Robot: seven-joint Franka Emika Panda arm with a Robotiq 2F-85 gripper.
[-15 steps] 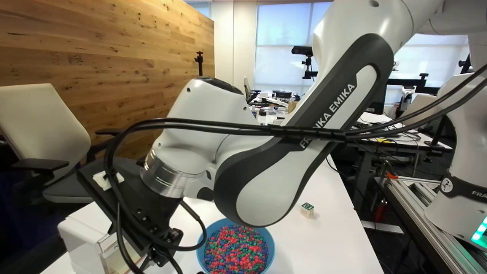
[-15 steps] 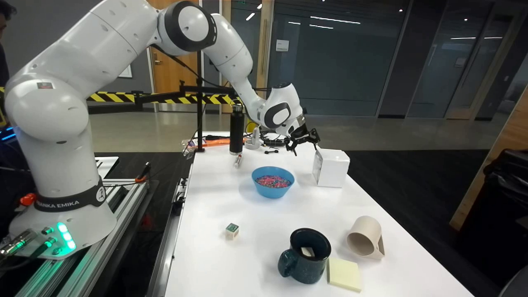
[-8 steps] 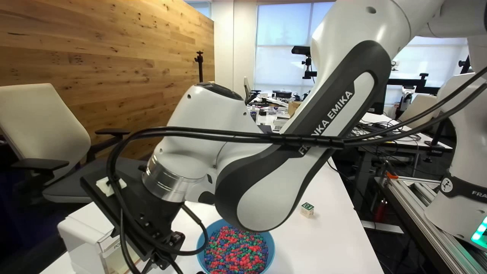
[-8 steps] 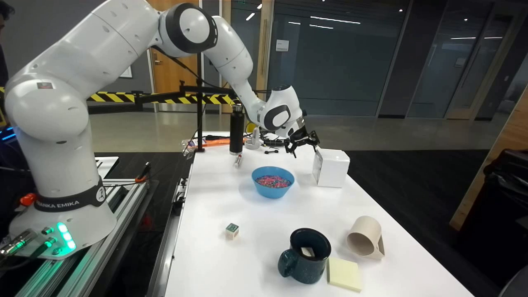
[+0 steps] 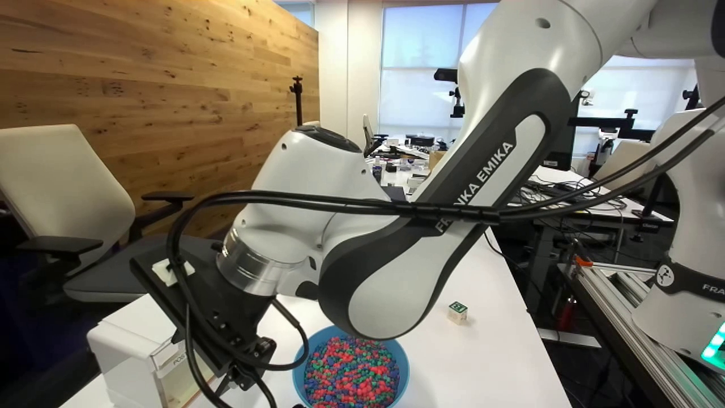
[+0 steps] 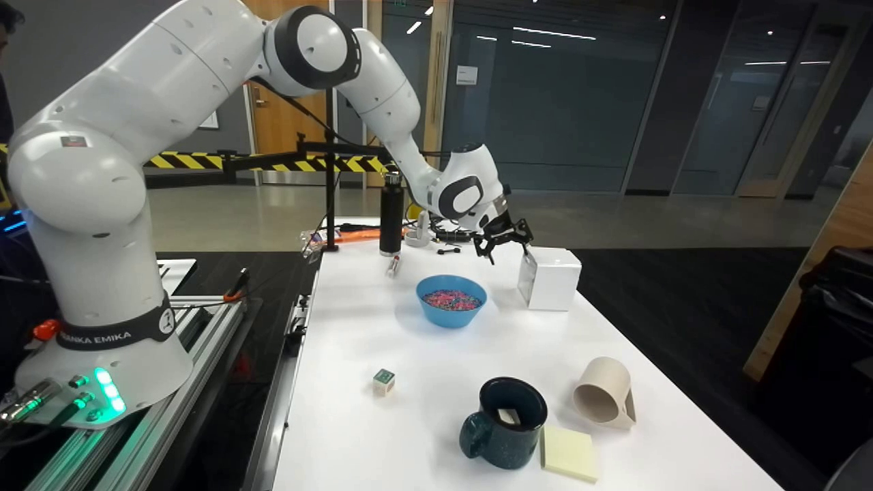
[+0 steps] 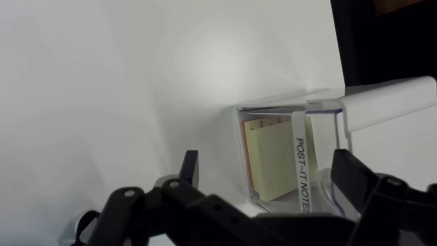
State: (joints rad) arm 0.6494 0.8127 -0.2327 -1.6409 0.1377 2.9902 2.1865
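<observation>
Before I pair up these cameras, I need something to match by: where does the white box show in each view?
In an exterior view: white box at the lower left, reaching the bottom edge.
In an exterior view: white box right of centre, right of the blue bowl.
In the wrist view: white box on the right, its label readable.
Shared landmark: the white table it stands on.

The box (image 6: 556, 281) is white, its notes (image 7: 277, 155) yellow, the bowl (image 6: 451, 316) blue.
</observation>
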